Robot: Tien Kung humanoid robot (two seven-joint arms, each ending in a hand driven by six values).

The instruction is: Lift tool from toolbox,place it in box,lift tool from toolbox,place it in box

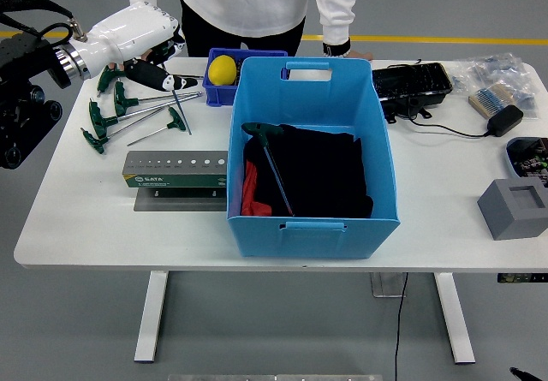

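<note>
Single view only, head camera. Mounted high on robot's side, facing forward and down over white table. Near edge of table runs across lower part of frame, legs and grey floor visible beneath. Far edge near top, where person's torso stands (cropped at chest). Mid distance: whole tabletop fits, blue box roughly central. Left arm enters from left edge. No second view to overlap.

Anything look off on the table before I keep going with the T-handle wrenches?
Nothing looks damaged or spilled. The loose T-handle wrenches lie fanned at mixed angles beside the grey wrench holder, not in its holes. One T-handle wrench rests diagonally on black cloth in the blue box. The left hand holds another wrench above the pile.
</note>
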